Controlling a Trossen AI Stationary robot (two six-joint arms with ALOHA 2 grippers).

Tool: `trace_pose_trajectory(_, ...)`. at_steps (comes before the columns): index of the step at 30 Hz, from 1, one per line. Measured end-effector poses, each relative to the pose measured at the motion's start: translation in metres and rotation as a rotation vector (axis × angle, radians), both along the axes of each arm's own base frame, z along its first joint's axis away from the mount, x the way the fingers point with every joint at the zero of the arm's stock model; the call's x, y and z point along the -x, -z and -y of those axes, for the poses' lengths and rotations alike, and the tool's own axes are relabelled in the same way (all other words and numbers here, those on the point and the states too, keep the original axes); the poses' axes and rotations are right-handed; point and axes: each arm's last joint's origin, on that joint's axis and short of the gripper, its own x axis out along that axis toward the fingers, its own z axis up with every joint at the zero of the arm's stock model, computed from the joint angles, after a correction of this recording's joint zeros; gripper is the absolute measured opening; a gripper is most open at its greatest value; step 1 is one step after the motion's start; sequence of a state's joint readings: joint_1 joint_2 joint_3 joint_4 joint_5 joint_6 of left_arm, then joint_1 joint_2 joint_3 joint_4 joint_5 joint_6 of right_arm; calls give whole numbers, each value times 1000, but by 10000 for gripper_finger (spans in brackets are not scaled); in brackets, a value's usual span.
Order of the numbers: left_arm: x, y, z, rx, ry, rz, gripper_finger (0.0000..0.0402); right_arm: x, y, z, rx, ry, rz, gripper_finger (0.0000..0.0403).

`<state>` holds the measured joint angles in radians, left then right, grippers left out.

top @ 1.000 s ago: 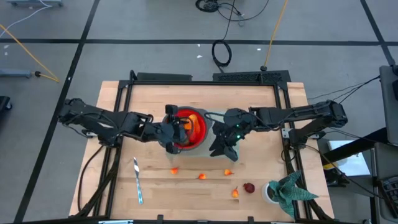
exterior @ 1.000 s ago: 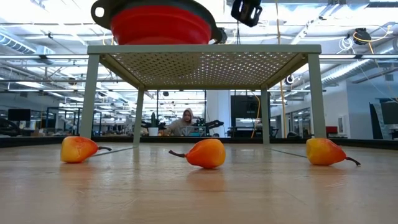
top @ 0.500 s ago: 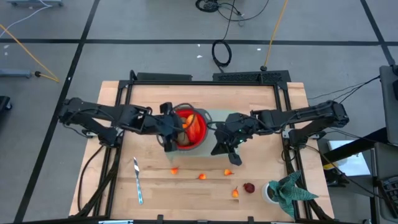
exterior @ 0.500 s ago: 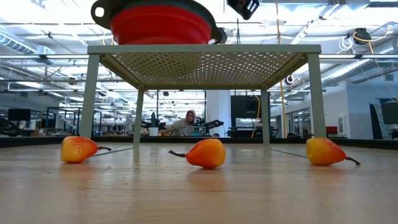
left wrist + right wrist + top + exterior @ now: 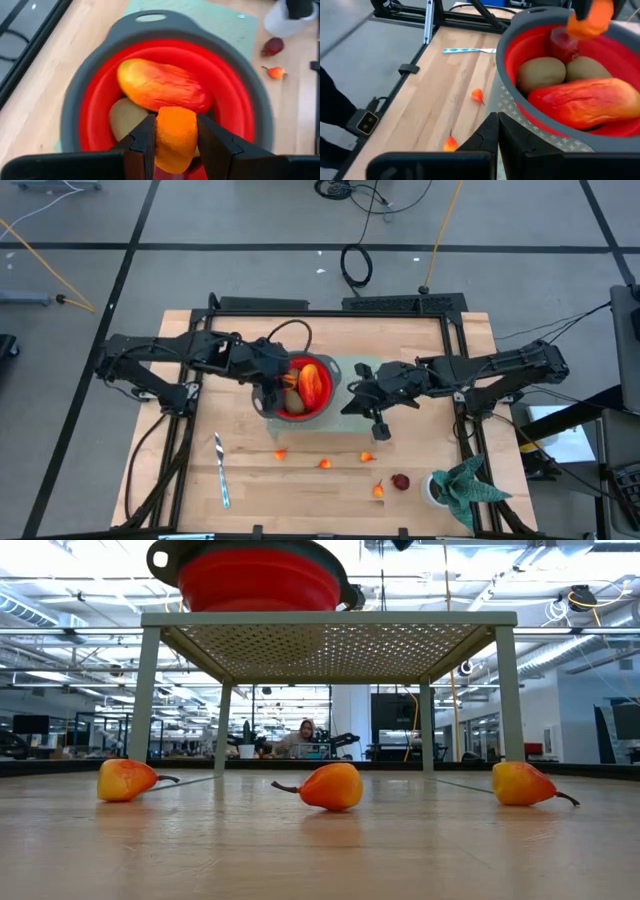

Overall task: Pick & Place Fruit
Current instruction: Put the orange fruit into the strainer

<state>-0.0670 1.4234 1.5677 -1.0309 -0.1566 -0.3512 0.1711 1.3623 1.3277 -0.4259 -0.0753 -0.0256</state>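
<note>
The left tool point(image 5: 176, 145) pinches a smooth orange fruit point(image 5: 175, 137) between its dark fingers, above a red bowl point(image 5: 235, 100) with a grey rim. In the bowl lie a long glossy red-orange fruit point(image 5: 160, 85) and matte brownish kiwis point(image 5: 542, 74). The right tool point(image 5: 496, 131), fingers pressed together and empty, sits beside the bowl's rim. The low view shows three pear-shaped orange fruits point(image 5: 330, 786) on the wooden counter point(image 5: 320, 850).

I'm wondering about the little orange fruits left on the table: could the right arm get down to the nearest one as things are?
Probably yes. The right gripper, jaws shut and empty, hangs beside the red bowl, and the nearest small orange fruit lies on open wood with nothing over it.
</note>
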Motion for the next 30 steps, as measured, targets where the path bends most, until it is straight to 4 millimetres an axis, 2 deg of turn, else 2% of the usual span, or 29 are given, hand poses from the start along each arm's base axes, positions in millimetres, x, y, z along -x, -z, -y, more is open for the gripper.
trace_pose_trajectory(5, 0, 0, -14, 9, -51, -4, 115, 10, -1, -6, 49, 24, -10, 1)
trace_pose_trajectory(13, -6, 8, -32, 52, -75, -45, 115, 39, 15, -6, -7, 32, 53, 1)
trace_pose_trajectory(25, -11, 15, -46, 103, -91, -71, 115, 123, 36, 13, -40, 25, 185, 1)
trace_pose_trajectory(30, -10, 15, -50, 107, -108, -69, 115, 149, 46, 19, -62, 26, 281, 1)
